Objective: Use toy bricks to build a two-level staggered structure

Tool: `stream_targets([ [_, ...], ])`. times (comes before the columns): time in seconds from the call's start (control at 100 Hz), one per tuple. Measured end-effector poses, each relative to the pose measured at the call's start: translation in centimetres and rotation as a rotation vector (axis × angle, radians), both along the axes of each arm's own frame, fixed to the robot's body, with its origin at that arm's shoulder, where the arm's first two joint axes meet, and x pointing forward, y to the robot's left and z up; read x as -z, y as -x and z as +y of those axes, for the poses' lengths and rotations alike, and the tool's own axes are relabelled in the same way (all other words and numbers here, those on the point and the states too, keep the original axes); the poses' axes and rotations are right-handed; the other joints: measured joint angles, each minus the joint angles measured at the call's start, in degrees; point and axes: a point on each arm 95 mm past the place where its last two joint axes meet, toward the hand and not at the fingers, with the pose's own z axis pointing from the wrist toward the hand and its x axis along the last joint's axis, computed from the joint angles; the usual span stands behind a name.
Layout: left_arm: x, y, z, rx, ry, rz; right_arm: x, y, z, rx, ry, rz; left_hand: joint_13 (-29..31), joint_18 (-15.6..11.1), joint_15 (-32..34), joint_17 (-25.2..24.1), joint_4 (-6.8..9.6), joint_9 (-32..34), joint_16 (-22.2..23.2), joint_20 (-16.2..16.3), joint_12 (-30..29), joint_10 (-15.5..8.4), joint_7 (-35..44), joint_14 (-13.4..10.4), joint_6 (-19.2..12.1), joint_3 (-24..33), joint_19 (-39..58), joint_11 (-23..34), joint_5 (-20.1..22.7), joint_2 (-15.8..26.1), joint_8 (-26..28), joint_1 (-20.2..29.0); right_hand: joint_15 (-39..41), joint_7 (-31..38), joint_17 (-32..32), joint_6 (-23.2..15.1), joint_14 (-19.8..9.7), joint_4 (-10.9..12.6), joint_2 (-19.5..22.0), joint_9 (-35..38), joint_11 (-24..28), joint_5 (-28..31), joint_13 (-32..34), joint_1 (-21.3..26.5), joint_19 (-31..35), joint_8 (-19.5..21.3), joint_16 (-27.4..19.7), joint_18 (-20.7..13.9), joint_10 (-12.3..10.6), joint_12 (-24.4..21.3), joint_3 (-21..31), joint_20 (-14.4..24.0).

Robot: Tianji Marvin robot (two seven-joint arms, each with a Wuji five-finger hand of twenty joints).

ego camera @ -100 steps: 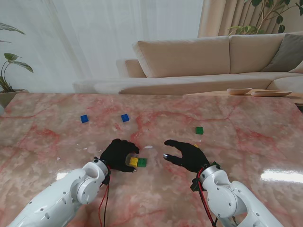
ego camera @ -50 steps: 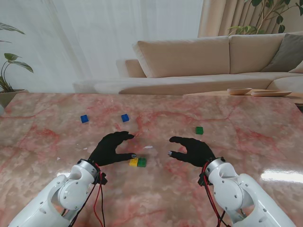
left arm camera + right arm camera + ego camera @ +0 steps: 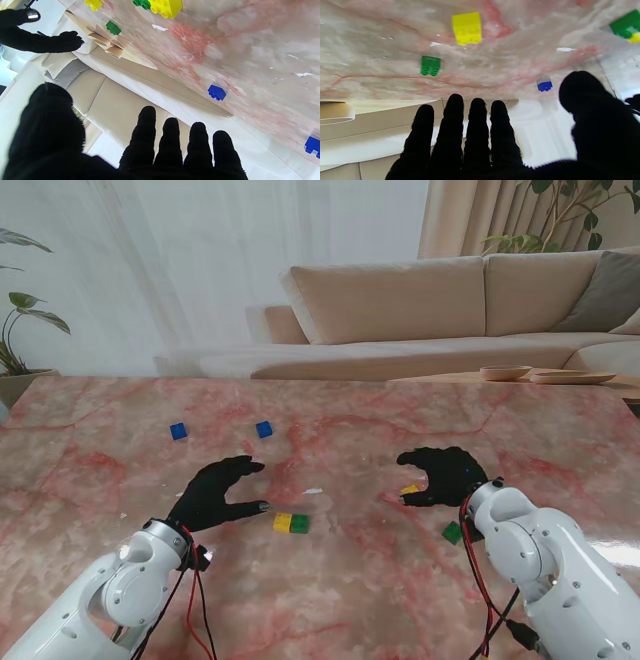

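A yellow brick and a green brick sit joined side by side as a pair (image 3: 291, 523) on the marble table (image 3: 330, 600); the left wrist view shows the pair (image 3: 165, 7) too. My left hand (image 3: 215, 492) is open just left of the pair, its thumb pointing at it without touching. My right hand (image 3: 445, 473) is open and hovers over a loose yellow brick (image 3: 410, 490), which lies close ahead of the fingers (image 3: 467, 28). A green brick (image 3: 453, 532) lies by my right wrist. Another green brick (image 3: 430, 65) lies beyond the fingertips.
Two blue bricks (image 3: 178, 431) (image 3: 264, 429) lie on the far left part of the table. A small white scrap (image 3: 313, 491) lies near the middle. A sofa (image 3: 420, 300) stands beyond the table's far edge, and wooden dishes (image 3: 545, 373) sit at the far right.
My left hand opened wider, lifted away from the yellow and green pair and drew back left. My right hand moved right and farther away, over the loose yellow brick, uncovering a green brick by its wrist.
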Motion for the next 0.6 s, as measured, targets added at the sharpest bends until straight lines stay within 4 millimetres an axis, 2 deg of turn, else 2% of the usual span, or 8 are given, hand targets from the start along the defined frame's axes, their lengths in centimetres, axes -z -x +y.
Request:
stream_targets([
  [0.09, 0.0, 0.0, 0.4, -0.007, 0.004, -0.003, 0.4, -0.6, -0.8, -0.006, 0.047, 0.019, 0.0, 0.0, 0.0, 0.0, 0.00, 0.0, 0.0, -0.2, 0.0, 0.0, 0.0, 0.0, 0.0, -0.1, 0.0, 0.0, 0.0, 0.0, 0.0, 0.0, 6.9, 0.6, -1.9, -0.7, -1.1, -0.6, -2.1, -3.2, 4.2, -0.4, -3.8, 1.8, -0.6, 2.2, 2.4, -0.2, -0.9, 4.0, -1.8, 2.6],
  [0.18, 0.0, 0.1, 0.6, -0.014, 0.009, -0.004, 1.3, -1.3, -1.3, -0.016, 0.072, 0.040, 0.0, -0.1, 0.0, 0.0, 0.00, 0.0, 0.0, -0.3, 0.0, 0.0, 0.0, 0.0, 0.0, -0.6, 0.0, 0.0, 0.0, 0.0, 0.0, 0.0, 10.7, 1.3, -2.3, -2.5, -1.7, -0.6, -3.5, -4.5, 6.3, -1.0, -5.6, 3.5, -0.5, 4.1, 3.1, -0.7, -1.8, 5.4, -2.5, 3.9],
  [0.31, 0.0, 0.2, 1.0, -0.021, 0.010, -0.003, 2.6, -2.1, -1.8, -0.013, 0.102, 0.075, 0.0, -0.1, 0.0, 0.0, 0.00, 0.0, 0.0, -0.7, -0.3, 0.0, -0.1, -0.1, 0.0, -0.6, 0.0, 0.0, 0.8, 0.0, 0.0, 0.0, 12.9, 1.3, -2.3, -4.4, -1.8, -0.6, -3.9, -4.5, 7.6, -1.0, -5.6, 4.2, -0.5, 6.0, 3.2, -0.7, -2.1, 6.3, -3.0, 4.8],
  [0.41, 0.0, 0.2, 1.3, -0.024, 0.007, -0.001, 3.6, -2.5, -1.9, -0.011, 0.115, 0.081, 0.0, -0.1, 0.0, 0.0, 0.00, 0.0, 0.0, -0.9, -0.3, 0.0, -0.1, -0.1, 0.0, -0.6, 0.0, 0.0, 0.8, 0.0, 0.0, 0.0, 13.7, 1.0, -2.3, -5.8, -2.3, -0.7, -4.0, -5.3, 8.3, -3.0, -6.6, 6.9, -0.5, 8.2, 3.2, -0.7, -2.4, 6.4, -3.0, 4.8],
  [0.51, 0.0, 0.2, 1.5, -0.026, 0.003, 0.001, 4.5, -3.0, -2.1, -0.012, 0.132, 0.090, 0.0, -0.1, 0.0, 0.0, 0.00, 0.0, 0.0, -0.9, -0.3, 0.1, -0.1, -0.1, 0.0, -0.6, 0.0, 0.0, 0.9, 0.0, 0.0, 0.0, 13.8, 0.7, -2.3, -6.6, -2.5, -1.3, -4.0, -5.9, 8.4, -3.7, -6.6, 6.9, -0.5, 8.3, 3.2, -0.8, -2.8, 6.9, -3.0, 4.9],
  [0.6, -0.1, 0.3, 1.6, -0.026, -0.001, 0.002, 5.1, -3.4, -2.4, -0.015, 0.148, 0.097, 0.0, -0.1, 0.0, 0.0, 0.00, 0.0, -0.1, -0.9, -0.3, 0.1, -0.1, -0.1, 0.0, -0.6, 0.0, 0.0, 0.9, 0.0, 0.0, 0.0, 14.2, 0.7, -2.3, -8.1, -2.8, -1.3, -4.0, -5.9, 8.4, -3.7, -6.6, 7.7, -0.4, 9.5, 3.2, -0.8, -2.8, 6.9, -1.2, 5.6],
])
